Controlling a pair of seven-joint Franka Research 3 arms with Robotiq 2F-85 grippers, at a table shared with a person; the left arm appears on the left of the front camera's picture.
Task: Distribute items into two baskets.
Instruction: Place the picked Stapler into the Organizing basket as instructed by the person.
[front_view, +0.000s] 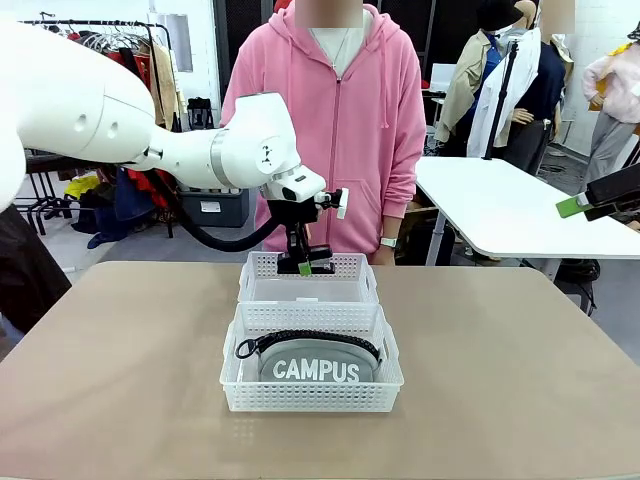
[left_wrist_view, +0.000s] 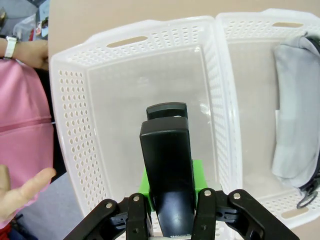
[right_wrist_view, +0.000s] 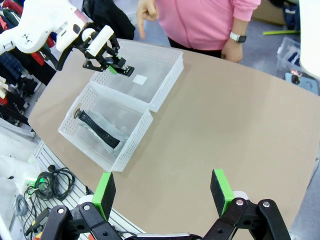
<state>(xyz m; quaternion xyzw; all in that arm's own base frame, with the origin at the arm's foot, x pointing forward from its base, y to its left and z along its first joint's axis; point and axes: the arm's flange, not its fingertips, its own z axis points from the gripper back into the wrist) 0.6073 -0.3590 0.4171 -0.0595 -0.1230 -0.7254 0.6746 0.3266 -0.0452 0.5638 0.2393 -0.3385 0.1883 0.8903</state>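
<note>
Two white baskets sit end to end in the middle of the table (front_view: 120, 380), touching each other. The basket nearer the robot (front_view: 311, 395) holds the grey pouch (front_view: 315, 365), which stands on its long edge with its white "CAMPUS" lettering facing the robot and its black zipper along the top. The far basket (front_view: 308, 268), on the person's side, has nothing lying on its floor.

The left gripper (front_view: 303, 262) hangs over the far basket, clamped on the black stapler (front_view: 318, 256). In the left wrist view the stapler (left_wrist_view: 167, 175) is pinched between the green pads and held about level over that basket (left_wrist_view: 100, 45), above its floor and not touching it.

The right gripper (right_wrist_view: 162, 192) is well off to the robot's right, high above the table, its fingers spread wide with nothing between them.

The person in a pink hoodie (front_view: 335, 120) stands at the far edge, just behind the far basket, one hand (right_wrist_view: 145, 12) pointing downward.
</note>
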